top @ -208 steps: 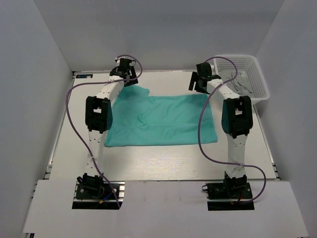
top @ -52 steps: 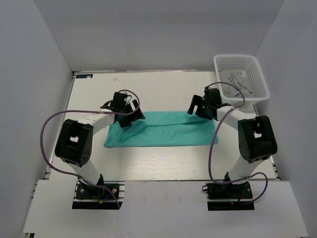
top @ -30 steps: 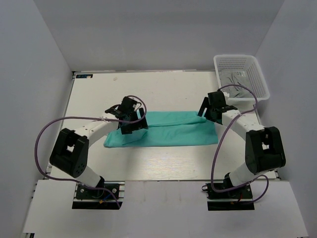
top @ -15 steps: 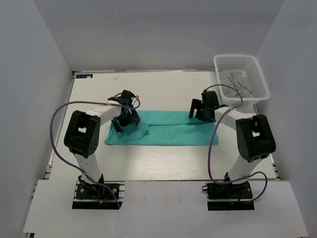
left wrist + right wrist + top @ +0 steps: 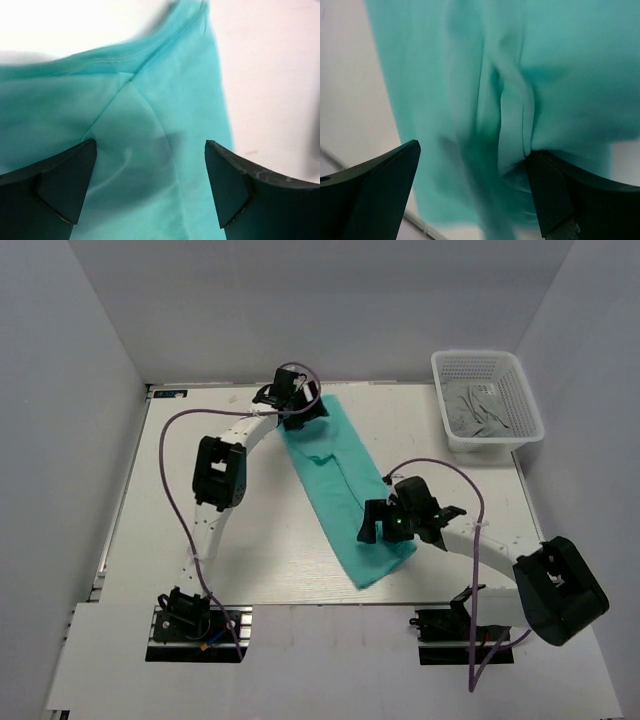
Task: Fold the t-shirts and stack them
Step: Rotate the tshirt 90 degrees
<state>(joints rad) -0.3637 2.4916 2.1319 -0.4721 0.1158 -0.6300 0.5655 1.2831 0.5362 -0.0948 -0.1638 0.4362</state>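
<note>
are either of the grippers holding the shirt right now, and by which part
Nothing is held: the left gripper and right gripper both stand open over the t-shirt.

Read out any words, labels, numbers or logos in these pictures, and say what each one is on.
No text can be read in any view.
Small dark label at the far left corner of the table: too small to read.
T-shirt and basket: no print or tag visible.

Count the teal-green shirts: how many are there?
1: the teal-green cloth t-shirt lies folded in a long strip, diagonally across the white table. The white plastic mesh basket at far right holds grey cloth that may hide others.
</note>
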